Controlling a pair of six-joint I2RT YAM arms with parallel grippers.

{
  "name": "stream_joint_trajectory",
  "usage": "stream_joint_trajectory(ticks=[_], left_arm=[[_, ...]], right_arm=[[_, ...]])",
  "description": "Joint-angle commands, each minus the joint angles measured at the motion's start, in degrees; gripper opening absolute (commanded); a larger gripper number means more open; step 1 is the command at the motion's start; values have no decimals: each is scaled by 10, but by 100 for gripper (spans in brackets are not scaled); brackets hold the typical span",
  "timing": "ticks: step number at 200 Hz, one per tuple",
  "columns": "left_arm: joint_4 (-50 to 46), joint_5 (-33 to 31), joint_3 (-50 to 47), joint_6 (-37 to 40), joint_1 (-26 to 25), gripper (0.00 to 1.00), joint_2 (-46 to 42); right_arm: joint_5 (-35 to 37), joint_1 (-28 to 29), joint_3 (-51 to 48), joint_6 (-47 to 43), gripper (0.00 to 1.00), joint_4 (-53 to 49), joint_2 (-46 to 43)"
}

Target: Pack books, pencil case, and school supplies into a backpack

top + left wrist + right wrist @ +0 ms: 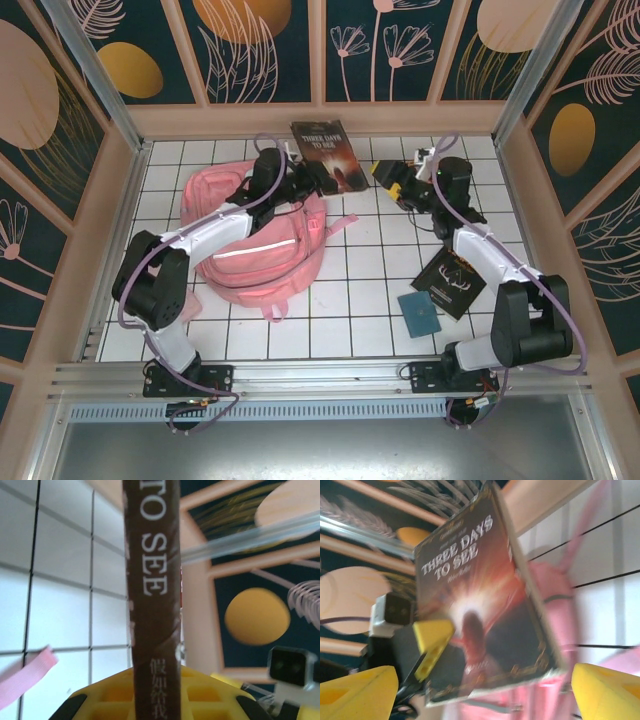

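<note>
The dark brown book "Three Days to See" (328, 153) is held up over the back of the table, just right of the pink backpack (250, 240). My left gripper (322, 181) is shut on the book's spine. In the left wrist view the book's spine (152, 580) rises from between the yellow fingers (112, 697). My right gripper (388, 178) stands open a little right of the book. In the right wrist view its yellow fingertips (607, 692) are spread wide on either side of the cover (480, 595), touching nothing. A black book (450, 283) lies at the right.
A small teal flat item (419, 312) lies near the black book. A pink strap (338, 224) trails from the backpack toward the middle. Wooden walls with dark floral panels (260, 50) enclose the white tiled table (360, 290).
</note>
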Motion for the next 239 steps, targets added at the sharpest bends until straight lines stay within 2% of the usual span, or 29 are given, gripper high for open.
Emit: stream_joint_trajectory(ticks=[1, 22, 51, 93, 102, 111, 130, 160, 175, 188, 210, 239], left_arm=[[115, -38, -8, -55, -3, 0, -20], [136, -53, -8, -87, -3, 0, -22], [170, -70, -23, -132, -3, 0, -23], [215, -67, -31, -163, -4, 0, -23], [228, -64, -32, -171, -5, 0, -22], [238, -62, -32, -178, -5, 0, -18], [245, -62, -30, -183, -6, 0, -14], [238, -70, -39, -185, -6, 0, -20], [230, -73, -46, -184, -6, 11, -23], [217, -74, -56, -177, -6, 24, -23], [132, -87, -69, -123, -5, 54, -61], [-53, -132, -94, 21, -5, 67, -106]], right_arm=[[-22, 40, -13, 157, 90, 132, 7], [-16, 72, 0, 220, 90, 179, 39], [-47, 67, 21, 318, 88, 285, 102], [-12, 78, 61, 331, 82, 286, 144], [-4, 80, 66, 342, 79, 293, 154], [6, 83, 71, 354, 70, 299, 164], [27, 93, 82, 375, 57, 313, 179], [63, 95, 82, 360, 35, 298, 168], [81, 94, 72, 332, 21, 278, 152], [99, 92, 65, 296, 15, 245, 134], [106, 82, 62, 206, 13, 175, 98], [130, 67, 56, 75, 13, 57, 48]])
